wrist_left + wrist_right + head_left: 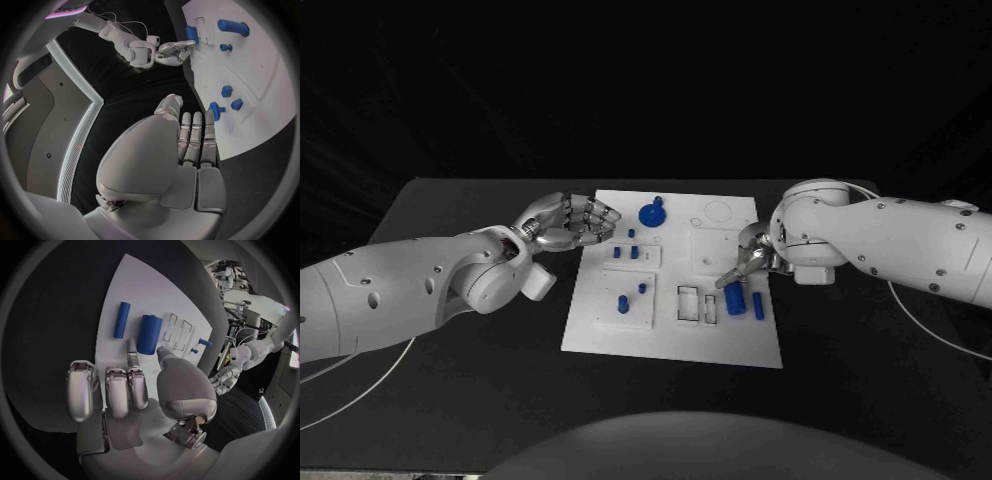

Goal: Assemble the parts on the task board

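Observation:
The white task board (733, 345) lies mid-table. A thick blue cylinder (734, 295) and a thinner one (759, 306) lie flat near its right edge. My right hand (747, 262) hangs over the thick cylinder (149, 334). Its thumb and one finger flank the cylinder's far end and the other fingers are curled; contact is unclear. My left hand (567, 222) hovers at the board's far left edge, fingers curled in on nothing. A round blue knob (653, 213) stands near it.
Small blue blocks (626, 251) sit below the knob. Two blue pegs (643, 288) stand in a raised square plate at the board's left. Two rectangular slots (697, 305) lie beside the cylinders. Black table surrounds the board on every side.

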{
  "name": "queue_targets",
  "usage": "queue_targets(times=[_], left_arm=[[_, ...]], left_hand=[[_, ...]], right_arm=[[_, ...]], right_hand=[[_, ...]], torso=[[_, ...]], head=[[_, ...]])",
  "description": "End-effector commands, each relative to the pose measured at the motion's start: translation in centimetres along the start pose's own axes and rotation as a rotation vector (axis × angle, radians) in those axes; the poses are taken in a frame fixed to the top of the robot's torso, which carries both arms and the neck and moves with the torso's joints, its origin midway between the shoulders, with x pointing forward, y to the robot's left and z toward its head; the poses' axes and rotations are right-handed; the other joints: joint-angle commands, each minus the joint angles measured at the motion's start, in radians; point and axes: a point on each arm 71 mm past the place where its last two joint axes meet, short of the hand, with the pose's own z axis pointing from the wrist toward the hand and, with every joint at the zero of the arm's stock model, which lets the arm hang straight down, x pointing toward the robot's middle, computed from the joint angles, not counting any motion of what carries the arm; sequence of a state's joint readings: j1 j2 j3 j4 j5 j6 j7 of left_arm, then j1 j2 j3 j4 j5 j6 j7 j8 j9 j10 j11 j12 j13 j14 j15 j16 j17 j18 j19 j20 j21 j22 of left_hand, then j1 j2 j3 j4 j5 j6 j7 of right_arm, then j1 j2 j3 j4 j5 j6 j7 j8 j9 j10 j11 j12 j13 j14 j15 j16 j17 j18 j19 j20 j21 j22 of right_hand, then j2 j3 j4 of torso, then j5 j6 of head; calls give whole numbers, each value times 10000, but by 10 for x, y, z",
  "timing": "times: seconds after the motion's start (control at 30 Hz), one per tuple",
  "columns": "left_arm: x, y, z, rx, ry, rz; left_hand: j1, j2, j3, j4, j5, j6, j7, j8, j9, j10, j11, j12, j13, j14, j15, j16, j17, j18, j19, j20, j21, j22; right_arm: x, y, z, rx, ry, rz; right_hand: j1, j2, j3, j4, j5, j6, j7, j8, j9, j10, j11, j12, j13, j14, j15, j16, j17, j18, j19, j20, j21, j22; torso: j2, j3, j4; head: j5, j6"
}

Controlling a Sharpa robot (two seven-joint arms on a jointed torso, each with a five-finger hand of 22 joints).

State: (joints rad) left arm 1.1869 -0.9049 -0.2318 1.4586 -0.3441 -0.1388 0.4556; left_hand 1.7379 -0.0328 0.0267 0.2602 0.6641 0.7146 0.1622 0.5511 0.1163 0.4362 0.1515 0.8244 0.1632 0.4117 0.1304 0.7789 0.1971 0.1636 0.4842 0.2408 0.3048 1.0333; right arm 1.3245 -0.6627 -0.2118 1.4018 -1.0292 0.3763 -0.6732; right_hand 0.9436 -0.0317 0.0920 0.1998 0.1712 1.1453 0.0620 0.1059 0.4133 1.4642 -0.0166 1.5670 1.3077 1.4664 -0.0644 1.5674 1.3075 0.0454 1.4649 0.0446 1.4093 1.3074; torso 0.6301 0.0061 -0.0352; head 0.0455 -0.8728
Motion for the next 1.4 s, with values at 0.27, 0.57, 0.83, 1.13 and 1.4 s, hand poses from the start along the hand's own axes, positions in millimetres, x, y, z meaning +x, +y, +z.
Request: queue_targets(times=[0.27, 0.57, 0.83, 1.13, 1.4], left_arm=[[3, -1, 1, 18, 219, -72], [3, 0, 1, -21, 240, -80], [2, 0, 0, -57, 243, -82], [2, 0, 0, -86, 246, -84], [1, 1, 0, -109, 242, -80]], left_hand=[[26, 44, -42, 27, 16, 6, 67, 54, 12, 58, 34, -48, -17, 22, 52, 47, -14, 50, 35, 29, 71, 20], [26, 44, -43, 27, 16, 6, 67, 54, 12, 58, 34, -48, -18, 22, 52, 47, -14, 50, 35, 30, 71, 21], [27, 42, -48, 30, 19, 2, 69, 53, 12, 56, 36, -52, -25, 21, 56, 47, -19, 46, 36, 36, 76, 29], [25, 48, -49, 35, 23, 2, 70, 53, 12, 55, 38, -54, -28, 22, 58, 47, -21, 43, 38, 41, 79, 33], [25, 48, -49, 35, 23, 2, 70, 53, 12, 55, 38, -54, -28, 22, 58, 47, -21, 43, 38, 41, 79, 33]], right_arm=[[4, -1, 3, 68, 197, -29], [5, -3, 4, -20, 100, 496], [5, -5, 3, -212, 59, 1150], [2, -2, -5, -727, 328, 2410], [4, 6, -9, -1132, 871, 3197]], right_hand=[[727, 4, 366, -752, 1561, 220, -134, 69, 256, 1066, -42, 38, 2631, 1044, -64, 34, 2633, 49, -37, -15, -305, 1971], [882, 41, 879, -1265, 2729, 404, -317, 337, 861, 1066, -212, 38, 2631, 1044, -205, 34, 2633, 95, -140, -158, -509, 1909], [730, 13, 1312, -1542, 3406, 367, -384, 500, 1354, 1066, -282, 38, 2631, 1044, -272, 34, 2633, 114, -177, -222, -620, 1879], [576, 38, 1519, -1602, 3558, 295, -386, 535, 1554, 1066, -288, 38, 2631, 1044, -289, 34, 2633, 191, -349, -235, -957, 1769], [511, 71, 1641, -1644, 3552, 248, -383, 543, 1653, 1066, -288, 38, 2631, 1044, -291, 34, 2633, 220, -416, -238, -1095, 1725]], torso=[[-2, 0, -4], [-1, -3, -8], [-3, -5, -1], [-19, -16, -9], [-17, -15, 0]], head=[[39, 2], [76, 2], [129, 2], [187, 2], [221, 2]])
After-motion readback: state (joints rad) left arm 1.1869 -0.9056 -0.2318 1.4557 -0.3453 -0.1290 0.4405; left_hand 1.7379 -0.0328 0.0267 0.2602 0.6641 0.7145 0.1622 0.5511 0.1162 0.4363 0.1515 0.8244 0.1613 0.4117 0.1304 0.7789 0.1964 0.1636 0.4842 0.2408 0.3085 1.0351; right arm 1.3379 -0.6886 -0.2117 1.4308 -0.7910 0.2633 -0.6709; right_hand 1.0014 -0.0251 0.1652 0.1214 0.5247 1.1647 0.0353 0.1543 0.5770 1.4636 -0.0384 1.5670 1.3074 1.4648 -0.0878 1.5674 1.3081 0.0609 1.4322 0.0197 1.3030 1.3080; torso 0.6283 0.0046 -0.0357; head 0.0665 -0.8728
